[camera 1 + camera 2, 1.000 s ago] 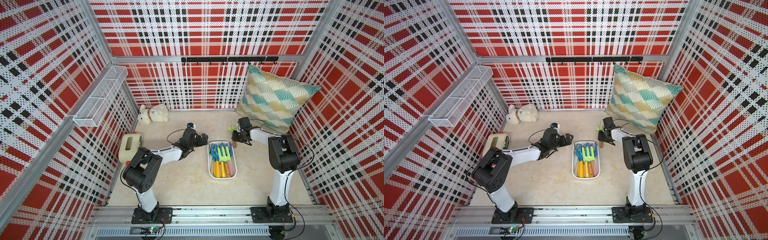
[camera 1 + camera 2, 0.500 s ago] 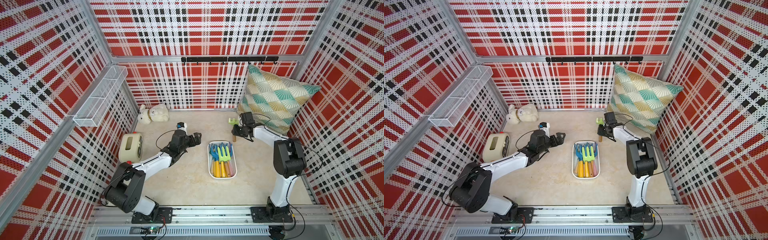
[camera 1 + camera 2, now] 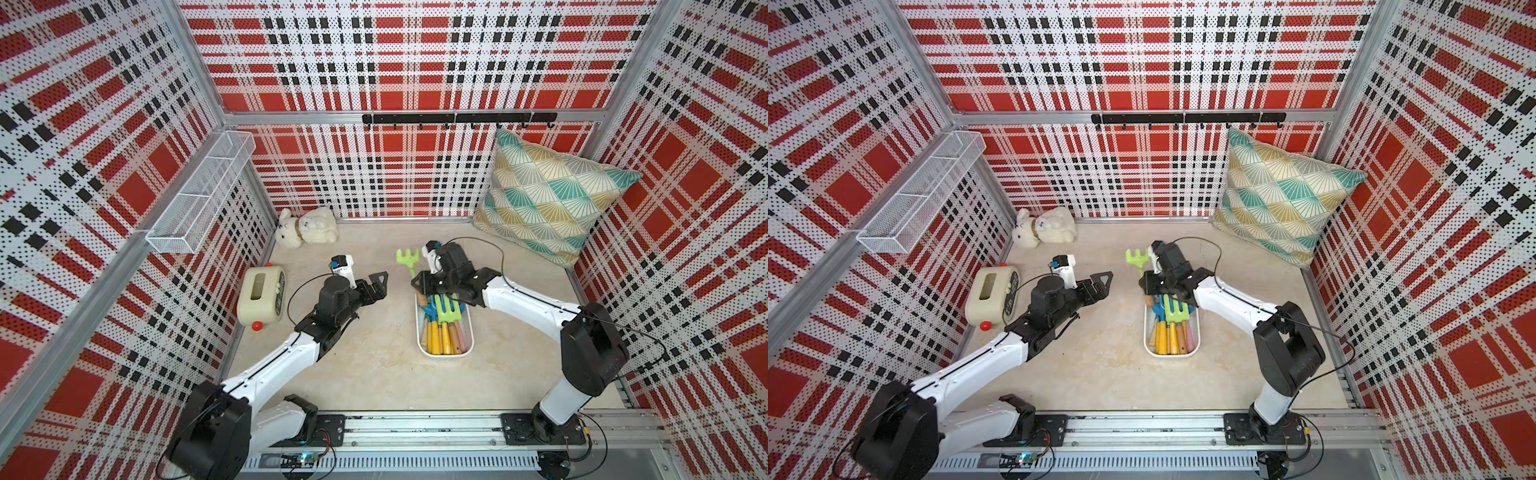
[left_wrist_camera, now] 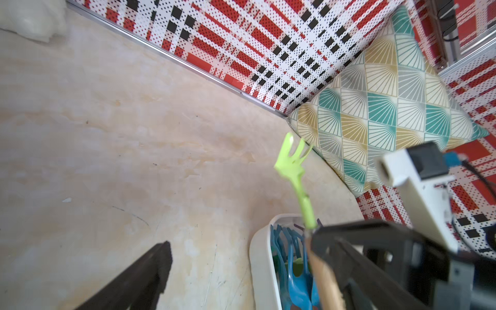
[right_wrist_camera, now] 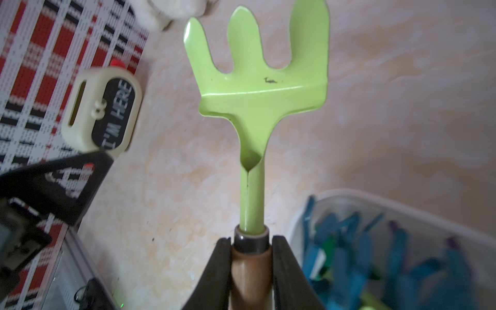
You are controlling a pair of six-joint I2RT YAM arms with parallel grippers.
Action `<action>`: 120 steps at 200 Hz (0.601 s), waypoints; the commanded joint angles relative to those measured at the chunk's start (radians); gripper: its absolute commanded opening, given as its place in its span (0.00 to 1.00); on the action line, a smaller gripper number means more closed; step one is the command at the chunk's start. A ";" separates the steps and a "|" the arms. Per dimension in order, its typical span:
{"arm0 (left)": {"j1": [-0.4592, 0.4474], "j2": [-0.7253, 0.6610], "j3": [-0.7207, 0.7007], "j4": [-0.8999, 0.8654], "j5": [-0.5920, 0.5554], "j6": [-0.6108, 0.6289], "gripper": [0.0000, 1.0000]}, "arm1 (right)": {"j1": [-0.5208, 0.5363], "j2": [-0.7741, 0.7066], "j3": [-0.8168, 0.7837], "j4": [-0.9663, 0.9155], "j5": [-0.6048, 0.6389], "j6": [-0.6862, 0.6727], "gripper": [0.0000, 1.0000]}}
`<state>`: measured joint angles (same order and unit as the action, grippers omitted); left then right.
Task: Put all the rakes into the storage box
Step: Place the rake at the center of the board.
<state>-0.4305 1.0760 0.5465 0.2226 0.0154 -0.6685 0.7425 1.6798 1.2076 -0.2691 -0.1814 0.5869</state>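
Note:
The rake has a light green pronged head and a wooden handle. My right gripper is shut on the top of that handle, just below the metal collar. It holds the rake above the far end of the storage box, with the head pointing toward the back wall. The box is a white tub with several blue and green tools inside. My left gripper stands open and empty to the left of the box. One of its fingers shows over bare floor.
A cream boxy toy with a red knob lies by the left wall. A white plush animal sits at the back left. A patterned pillow leans in the back right corner. On the left wall hangs a wire basket.
My right gripper has carried the rake leftward from near the pillow to the far end of the box. The left arm has drawn back to the left, still open.

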 commanded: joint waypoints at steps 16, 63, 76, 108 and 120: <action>0.019 -0.218 -0.091 -0.156 -0.110 -0.054 1.00 | 0.188 0.078 -0.005 0.080 0.108 0.129 0.02; 0.018 -0.342 -0.185 -0.242 -0.143 -0.122 0.99 | 0.300 0.287 0.026 0.189 0.165 0.266 0.08; 0.011 -0.351 -0.209 -0.248 -0.147 -0.138 0.99 | 0.309 0.318 0.041 0.201 0.170 0.282 0.25; -0.064 -0.360 -0.238 -0.257 -0.215 -0.187 0.99 | 0.310 0.274 0.039 0.190 0.191 0.264 0.66; -0.122 -0.349 -0.237 -0.269 -0.270 -0.209 0.99 | 0.311 0.224 0.017 0.177 0.221 0.252 0.72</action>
<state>-0.4747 0.7284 0.3122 -0.0235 -0.1596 -0.8261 1.0508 1.9896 1.2465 -0.0807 -0.0246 0.8379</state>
